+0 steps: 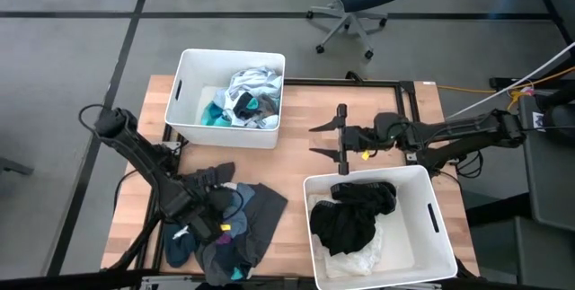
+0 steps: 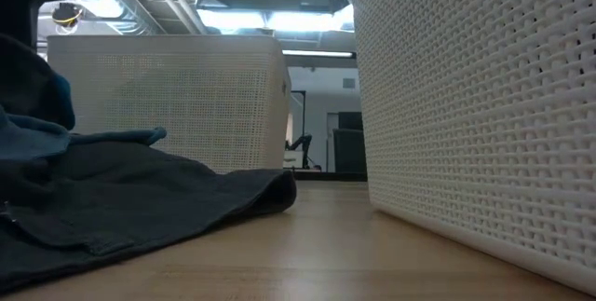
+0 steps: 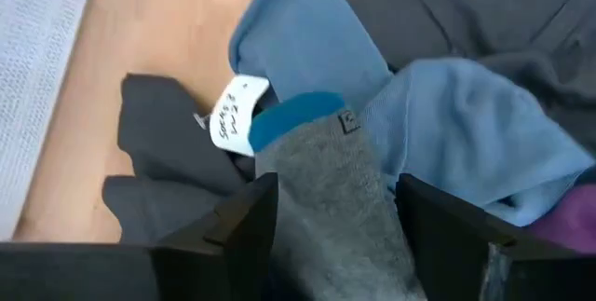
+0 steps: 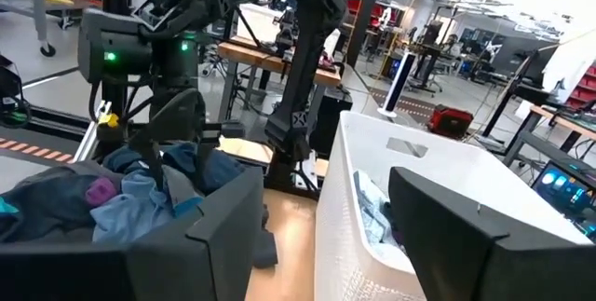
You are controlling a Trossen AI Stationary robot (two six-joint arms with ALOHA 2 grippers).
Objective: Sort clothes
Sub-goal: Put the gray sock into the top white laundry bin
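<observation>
A pile of clothes (image 1: 235,232) lies on the table at the near left: dark grey, pale blue and teal pieces. My left gripper (image 1: 216,214) is low over the pile and open. In the left wrist view its fingers (image 3: 247,231) stand on either side of a grey sock with a teal cuff (image 3: 321,166); I cannot tell whether they touch it. The sock lies on a pale blue garment (image 3: 466,124), beside a white label (image 3: 233,115). My right gripper (image 1: 316,140) is open and empty above the table's middle, between the two bins.
A white bin (image 1: 184,92) at the far left-centre holds white, teal and grey clothes (image 1: 247,97). A second white bin (image 1: 427,191) at the near right holds black and white clothes (image 1: 355,218). A dark grey garment (image 2: 140,198) spreads low on the wood.
</observation>
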